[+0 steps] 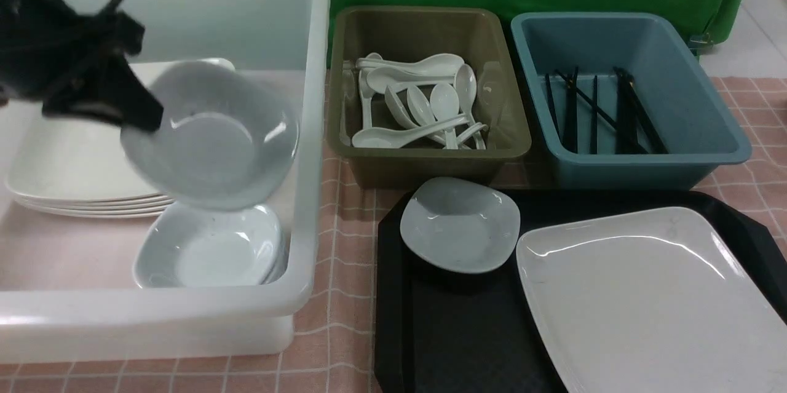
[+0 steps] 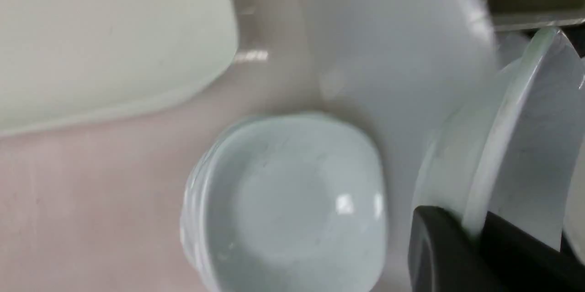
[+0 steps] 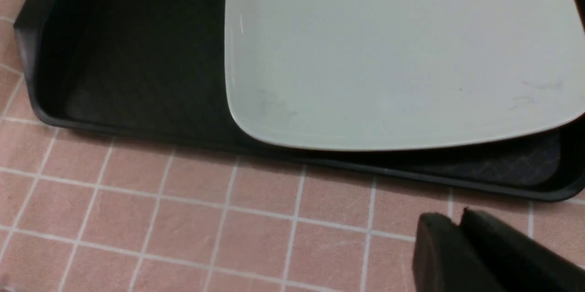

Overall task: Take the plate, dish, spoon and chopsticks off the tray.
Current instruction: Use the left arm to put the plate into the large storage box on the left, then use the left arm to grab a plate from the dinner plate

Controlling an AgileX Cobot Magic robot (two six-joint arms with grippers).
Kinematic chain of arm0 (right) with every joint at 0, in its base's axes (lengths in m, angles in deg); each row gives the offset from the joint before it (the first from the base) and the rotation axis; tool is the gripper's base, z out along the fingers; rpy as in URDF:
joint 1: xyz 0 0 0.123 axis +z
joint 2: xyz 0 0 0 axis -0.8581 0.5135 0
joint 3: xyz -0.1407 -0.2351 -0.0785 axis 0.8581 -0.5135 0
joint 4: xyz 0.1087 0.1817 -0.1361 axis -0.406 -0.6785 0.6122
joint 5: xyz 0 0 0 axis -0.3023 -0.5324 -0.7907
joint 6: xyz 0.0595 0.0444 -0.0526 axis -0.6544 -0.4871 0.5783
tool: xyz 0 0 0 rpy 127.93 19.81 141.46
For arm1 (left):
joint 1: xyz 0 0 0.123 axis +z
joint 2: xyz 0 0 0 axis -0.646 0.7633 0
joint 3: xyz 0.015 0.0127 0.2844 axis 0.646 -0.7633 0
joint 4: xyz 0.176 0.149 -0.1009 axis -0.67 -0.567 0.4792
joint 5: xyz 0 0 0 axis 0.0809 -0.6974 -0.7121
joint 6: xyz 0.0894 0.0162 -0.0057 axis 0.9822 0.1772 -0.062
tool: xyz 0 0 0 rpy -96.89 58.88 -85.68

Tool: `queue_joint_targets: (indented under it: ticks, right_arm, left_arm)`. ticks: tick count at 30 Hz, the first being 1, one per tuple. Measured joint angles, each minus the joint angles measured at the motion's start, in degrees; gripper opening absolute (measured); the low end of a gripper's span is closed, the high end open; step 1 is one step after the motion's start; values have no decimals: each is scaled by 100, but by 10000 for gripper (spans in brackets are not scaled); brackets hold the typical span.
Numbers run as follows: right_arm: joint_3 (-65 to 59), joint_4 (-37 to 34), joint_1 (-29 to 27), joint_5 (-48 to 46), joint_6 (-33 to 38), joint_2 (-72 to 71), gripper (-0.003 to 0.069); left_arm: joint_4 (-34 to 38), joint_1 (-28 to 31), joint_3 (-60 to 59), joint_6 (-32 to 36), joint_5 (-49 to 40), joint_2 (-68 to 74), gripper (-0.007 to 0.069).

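A: What is set around the tray [image 1: 455, 344]?

B: A white tub [image 1: 307, 134] is placed to its left on the checked tabletop [image 1: 338, 344]. An olive bin [image 1: 430, 165] and a blue bin [image 1: 645, 159] are lined up behind its far edge.

A: And on it?

B: The plate [image 1: 652, 294] is laid on its right part, and a second dish [image 1: 460, 224] at its far left corner.

A: The smaller things?

B: Left of the tray, over the tub, a tilted held dish [image 1: 212, 134] is clamped at the rim by the left pincer [image 1: 138, 116]. Spoons [image 1: 418, 110] are piled in the olive bin, chopsticks [image 1: 596, 110] in the blue. The right pincer [image 3: 459, 221] is slightly open, empty, beside the tray's rim.
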State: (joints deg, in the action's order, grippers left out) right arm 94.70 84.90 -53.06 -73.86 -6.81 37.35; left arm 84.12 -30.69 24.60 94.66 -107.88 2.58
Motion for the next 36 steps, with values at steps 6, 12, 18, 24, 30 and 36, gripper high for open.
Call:
queue_joint_targets:
  ticks: [6,12,18,24,30,36]
  right_arm:
    - [-5,0,0,0,0,0,120]
    - [-5,0,0,0,0,0,125]
    - [-5,0,0,0,0,0,132]
    - [-5,0,0,0,0,0,143]
    - [-5,0,0,-5,0,0,148]
    - [-5,0,0,-5,0,0,155]
  left_arm:
    - [-191,18,-560,515,96,316,14]
    - [-211,18,-560,555,631,468,14]
    - [-216,18,-565,601,756,673,15]
    - [-418,18,-616,607,798,845,66]
    - [-1122,18,-616,380,962,846,223]
    - [-990,18,-296,52,595,846,352]
